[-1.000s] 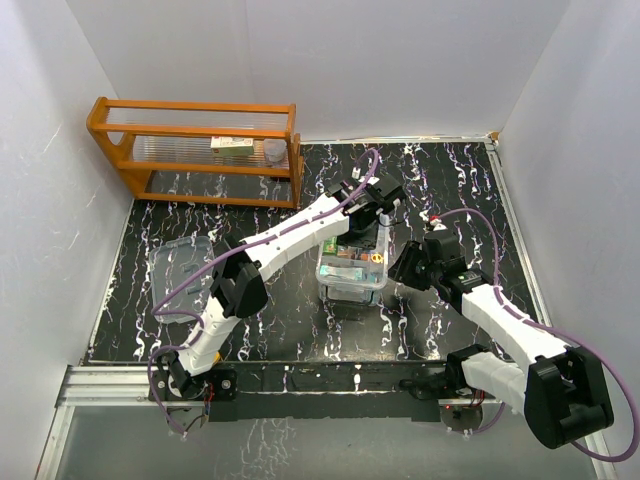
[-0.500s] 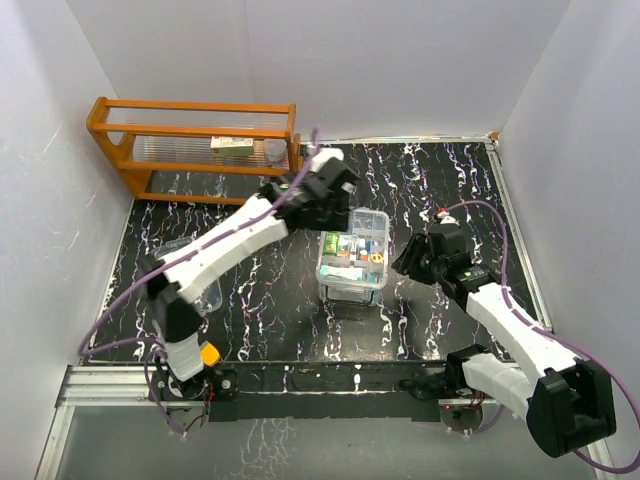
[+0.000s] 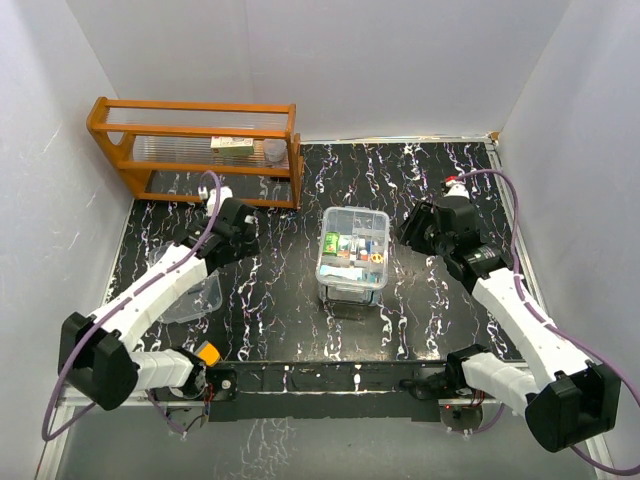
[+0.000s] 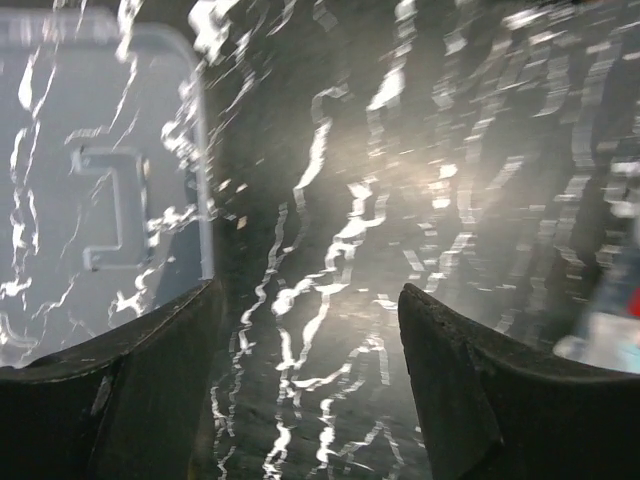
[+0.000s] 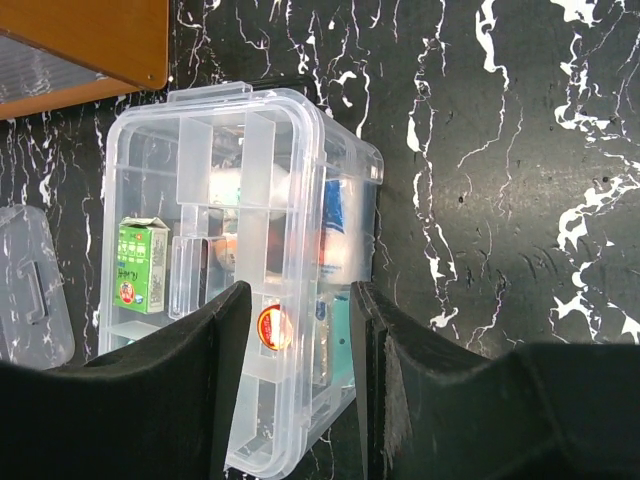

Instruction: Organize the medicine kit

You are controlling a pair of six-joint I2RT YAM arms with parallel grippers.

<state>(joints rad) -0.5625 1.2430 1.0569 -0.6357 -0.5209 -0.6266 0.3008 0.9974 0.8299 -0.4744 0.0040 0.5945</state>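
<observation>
- Nearest, left of the medicine kit, the flat lid lies on the table, off the box. Closing up looks like the step in hand.
- The left gripper hovers between lid and kit, jaws wide and empty. Next it needs to centre over the lid's handle and pinch.
- The right gripper, just right of the kit, is spread and holds nothing.
- Its wrist view shows the divided tray and a green carton. The top view shows the orange rack beyond the kit.
</observation>
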